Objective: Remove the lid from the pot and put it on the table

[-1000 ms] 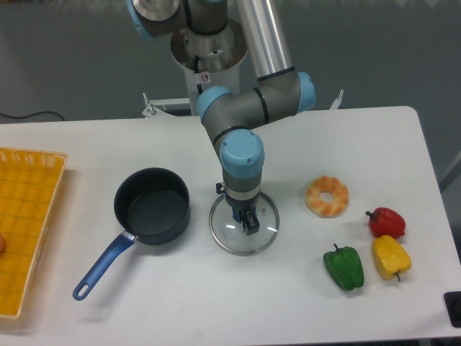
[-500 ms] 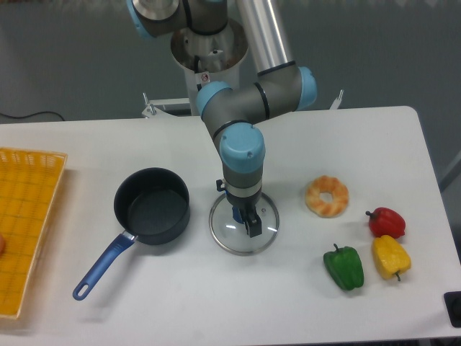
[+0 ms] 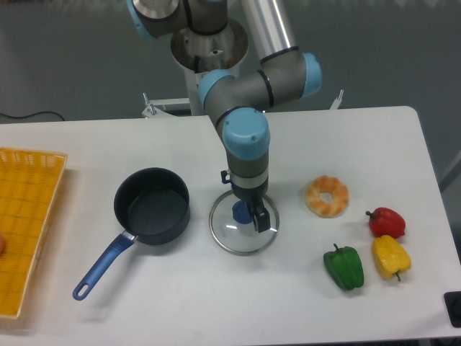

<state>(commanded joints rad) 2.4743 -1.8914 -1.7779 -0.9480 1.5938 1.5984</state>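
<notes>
The glass lid (image 3: 232, 236) lies flat on the white table (image 3: 180, 303), just right of the pot, with its blue knob (image 3: 239, 211) showing. The dark pot (image 3: 152, 205) stands uncovered, and its blue handle (image 3: 105, 265) points toward the front left. My gripper (image 3: 257, 220) hangs over the lid's right half, slightly right of the knob and raised off it. Its fingers look open, and nothing is held between them.
A yellow mesh tray (image 3: 25, 223) sits at the left edge. To the right lie a bread ring (image 3: 327, 195), a red pepper (image 3: 387, 221), a yellow pepper (image 3: 391, 257) and a green pepper (image 3: 343, 267). The arm's base stands behind the table's middle.
The gripper has let go of the knob and moved up and slightly right, uncovering it. The lid stays where it was on the table.
</notes>
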